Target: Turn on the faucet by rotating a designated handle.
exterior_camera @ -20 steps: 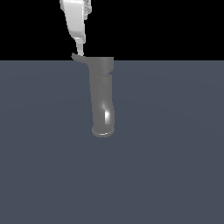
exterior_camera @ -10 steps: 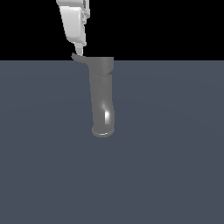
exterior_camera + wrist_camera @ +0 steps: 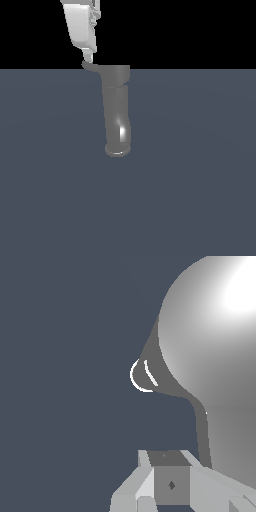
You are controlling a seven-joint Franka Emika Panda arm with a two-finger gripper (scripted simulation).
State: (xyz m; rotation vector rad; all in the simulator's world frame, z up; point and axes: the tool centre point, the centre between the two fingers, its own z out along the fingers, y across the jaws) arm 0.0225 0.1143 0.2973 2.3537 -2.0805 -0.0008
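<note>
You have the faucet point(image 3: 118, 111) standing on the plain grey floor point(image 3: 200, 190) at mid-scene, its wider collar reaching the floor's far edge and its rimmed mouth nearest the camera, with the small curved handle point(image 3: 90, 66) sticking out of the collar toward the exterior view's left. Your white gripper point(image 3: 88, 54) hangs right over that handle's tip, seemingly touching it, and you cannot tell whether the claw is open or closed. You will find no brand, label or writing on anything
</note>
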